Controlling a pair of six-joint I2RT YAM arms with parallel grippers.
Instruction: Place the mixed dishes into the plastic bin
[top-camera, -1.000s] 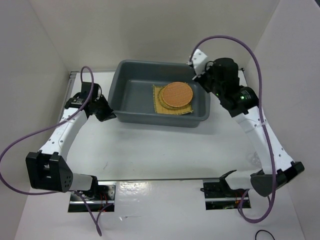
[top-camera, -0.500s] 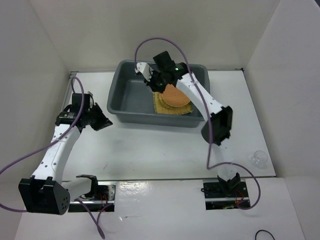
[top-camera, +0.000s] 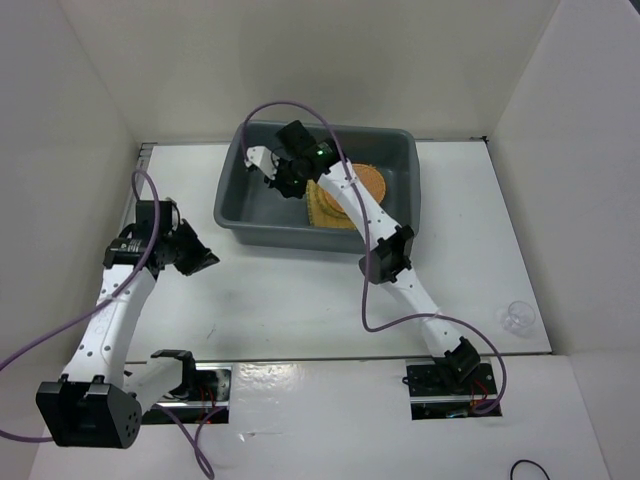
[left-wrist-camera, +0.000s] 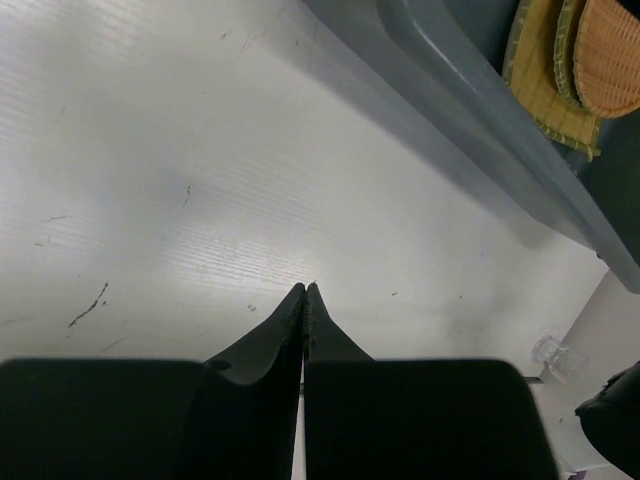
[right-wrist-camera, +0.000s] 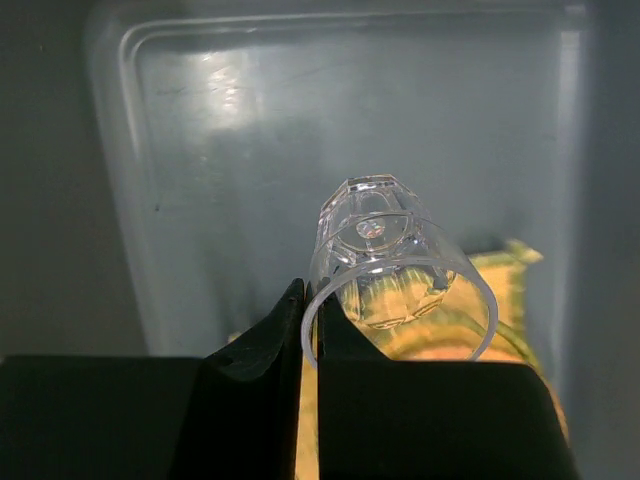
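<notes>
Pinching clear cup (right-wrist-camera: 385, 260) by its rim in right claw (right-wrist-camera: 309, 320), jaws nearly closed, over bare floor of bin (top-camera: 290, 235) at surface's far edge. Advising lowering near floor, beside mat (left-wrist-camera: 535, 80), before releasing, avoiding bounce. Holding left claw (left-wrist-camera: 305, 300) closed, empty, near surface's left edge.
</notes>
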